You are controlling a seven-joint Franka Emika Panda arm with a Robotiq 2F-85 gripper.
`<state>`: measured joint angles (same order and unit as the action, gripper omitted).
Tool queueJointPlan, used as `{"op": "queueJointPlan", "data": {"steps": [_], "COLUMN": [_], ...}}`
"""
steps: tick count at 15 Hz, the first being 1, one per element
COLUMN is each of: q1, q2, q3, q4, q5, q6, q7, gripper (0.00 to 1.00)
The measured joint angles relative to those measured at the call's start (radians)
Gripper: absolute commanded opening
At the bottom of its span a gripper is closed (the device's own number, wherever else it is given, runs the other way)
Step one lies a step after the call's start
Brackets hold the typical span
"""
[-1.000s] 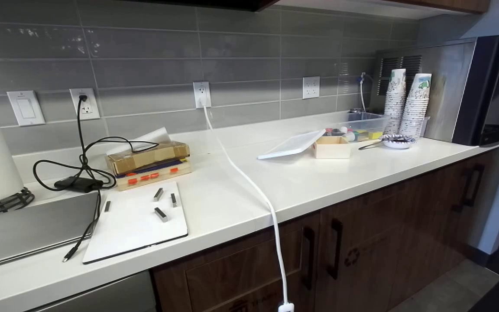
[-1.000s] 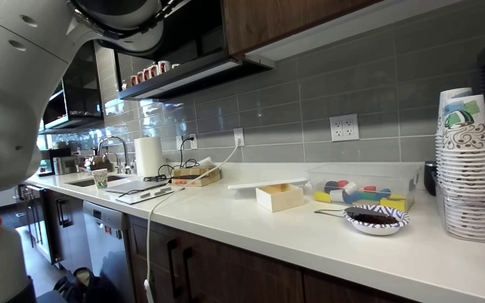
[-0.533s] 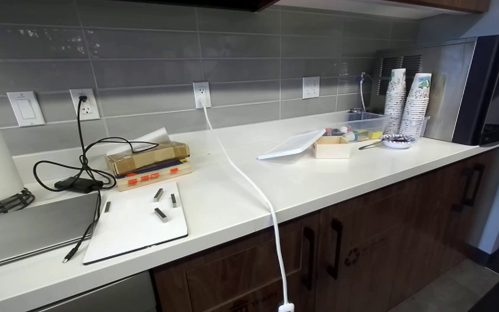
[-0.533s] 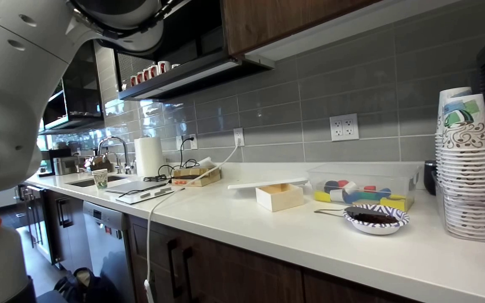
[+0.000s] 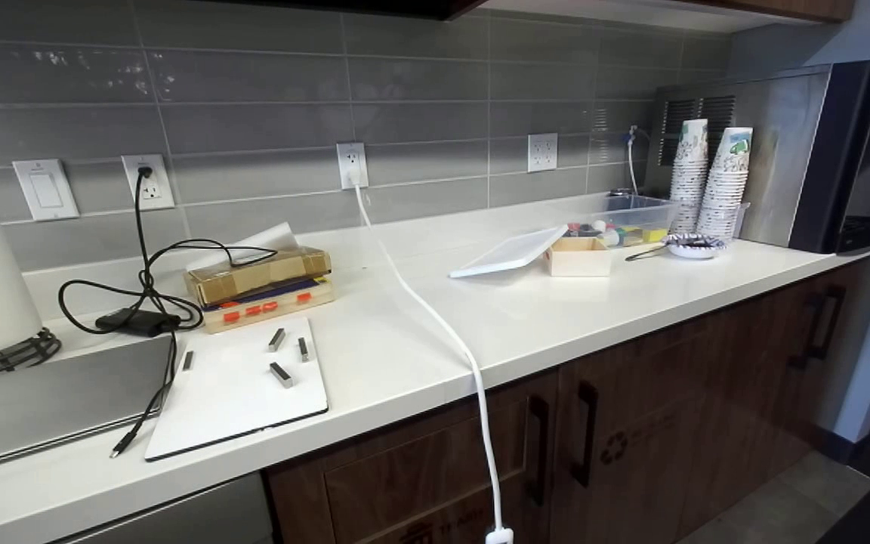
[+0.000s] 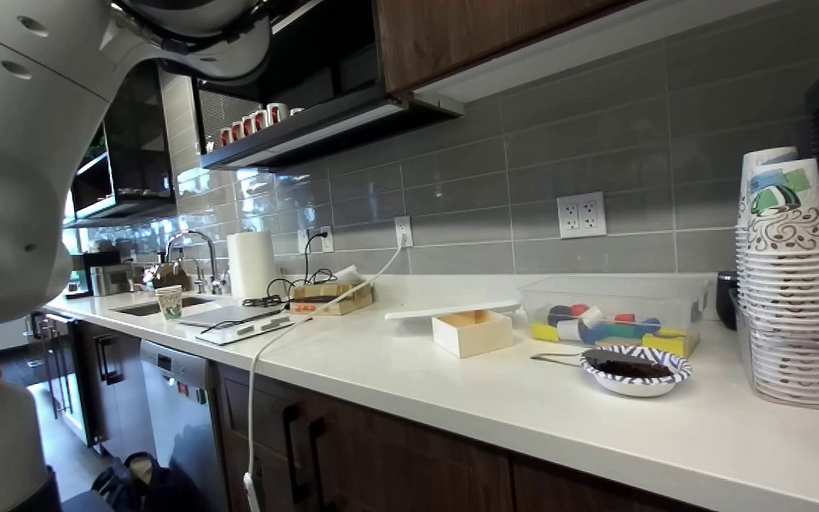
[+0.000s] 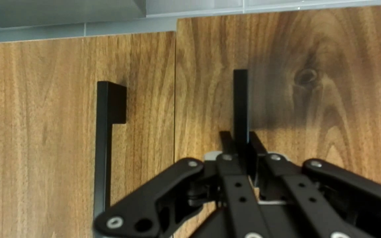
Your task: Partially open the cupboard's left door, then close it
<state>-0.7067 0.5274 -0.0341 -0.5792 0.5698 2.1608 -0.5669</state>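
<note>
Your tool (image 7: 240,137) is closed on the black handle (image 7: 240,99) of the cupboard door (image 7: 309,99), just beside the neighbouring door (image 7: 58,132); expect stiffness and an easy swing, best led by that handle.

Arm (image 6: 29,163) bent; end effector (image 7: 241,142) clamped, fingers (image 7: 258,145) nearly together.

The counter (image 6: 395,355) is white, and the tiles (image 6: 445,178) above it are grey, ruled with pale lines. On it, the white paper cups (image 6: 790,277) carry brown swirls and green patches, the bowl (image 6: 633,386) is striped white and purplish blue, and the clear tub (image 6: 616,290) shows red, blue, yellow and green pieces (image 6: 617,331). In the wrist view the cupboard doors (image 7: 286,92) wear streaked brown grain; each handle (image 7: 240,102) and the gripper (image 7: 240,135) are black.
</note>
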Motion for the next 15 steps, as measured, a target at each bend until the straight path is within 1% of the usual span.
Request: {"op": "queueJointPlan", "data": {"steps": [8, 11, 15], "q1": [-0.042, -0.048, -0.049], "q2": [-0.065, -0.102, -0.161], "q3": [-0.013, -0.020, -0.028], "q4": [-0.022, -0.051, -0.127], "q5": [0.000, 0.000, 0.000], "q6": [-0.157, -0.180, -0.184], "q7": [0.000, 0.000, -0.003], "gripper": [0.03, 0.03, 0.03]}}
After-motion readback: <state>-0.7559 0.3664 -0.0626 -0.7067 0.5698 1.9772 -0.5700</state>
